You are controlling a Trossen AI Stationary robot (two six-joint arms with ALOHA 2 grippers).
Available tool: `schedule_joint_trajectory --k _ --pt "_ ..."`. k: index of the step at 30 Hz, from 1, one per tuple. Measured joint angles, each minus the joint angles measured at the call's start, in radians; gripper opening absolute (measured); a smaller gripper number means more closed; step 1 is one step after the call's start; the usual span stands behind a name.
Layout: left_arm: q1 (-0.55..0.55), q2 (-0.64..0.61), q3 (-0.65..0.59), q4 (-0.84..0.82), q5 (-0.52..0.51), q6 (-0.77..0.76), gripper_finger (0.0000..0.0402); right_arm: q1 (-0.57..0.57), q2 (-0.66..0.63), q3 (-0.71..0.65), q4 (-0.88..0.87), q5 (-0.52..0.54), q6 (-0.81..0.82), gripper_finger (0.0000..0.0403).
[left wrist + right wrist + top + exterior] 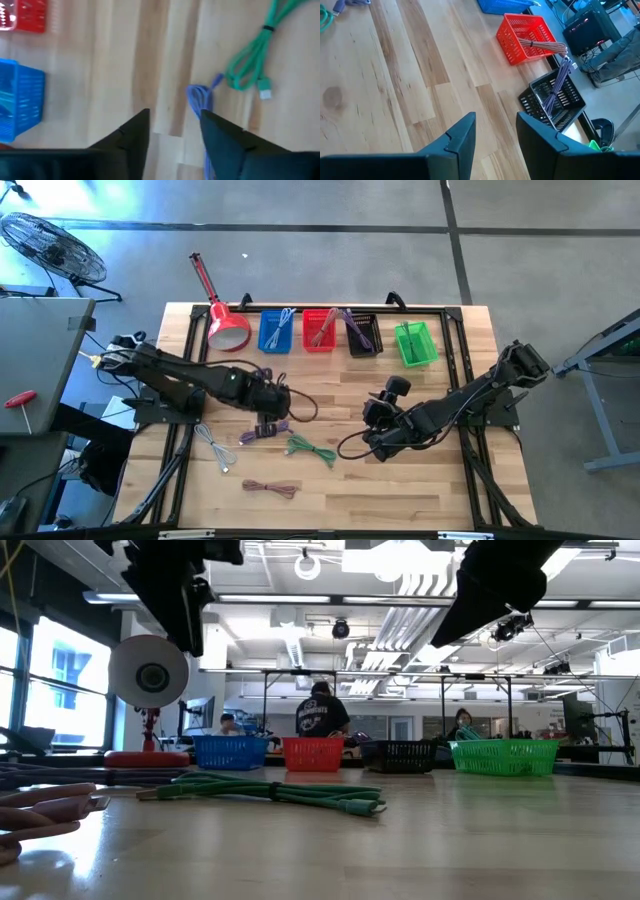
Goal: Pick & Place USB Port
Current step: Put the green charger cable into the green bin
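I am hovering the left claw point(272, 402), fingers apart and empty, high above the purple USB cable point(200, 97) lying on the tabletop point(420, 490), left of the green cable point(310, 448). It is looking light and floppy, probably slippery, so I am aiming for the bundled middle. The right claw point(495, 131) is waiting open.

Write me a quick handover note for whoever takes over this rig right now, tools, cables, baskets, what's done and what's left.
Left tool: open, empty, over the purple cable.
Right tool: open, empty, over bare table, mid-right.
Loose cables: purple, green cable, white cable, pink cable.
Blue basket, red basket, black basket and green basket along the far edge each hold cable.
Left: bin four loose cables.
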Motion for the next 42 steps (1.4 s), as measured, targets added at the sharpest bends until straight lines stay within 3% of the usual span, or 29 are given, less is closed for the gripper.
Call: schedule_joint_trajectory --k 2,5,9,15,21,33,42 --pt "-0.022 0.0 0.0 0.001 0.015 -0.019 0.02 0.0 0.0 0.0 0.0 -0.003 0.0 0.0133" --pt "-0.054 0.0 0.0 0.002 0.117 -0.063 0.0229 0.0 0.0 0.0 0.0 -0.006 0.0 0.0133" --pt "-0.107 0.001 0.0 0.037 0.221 -0.124 0.0248 0.0 0.0 0.0 0.0 -0.011 0.0 0.0133" --pt "-0.179 0.002 0.0 0.171 0.188 -0.166 0.025 0.0 0.0 0.0 0.0 -0.011 0.0 0.0133" --pt "-0.191 0.002 0.0 0.239 0.168 -0.036 0.025 0.0 0.0 0.0 0.003 -0.012 0.0 0.0133" --pt "-0.189 0.073 -0.002 0.098 0.142 -0.082 0.025 0.0 0.0 0.0 0.003 -0.011 0.0 0.0133" --pt "-0.176 0.164 0.0 0.183 0.112 -0.01 0.025 0.0 0.0 0.0 0.008 -0.011 0.0 0.0133"
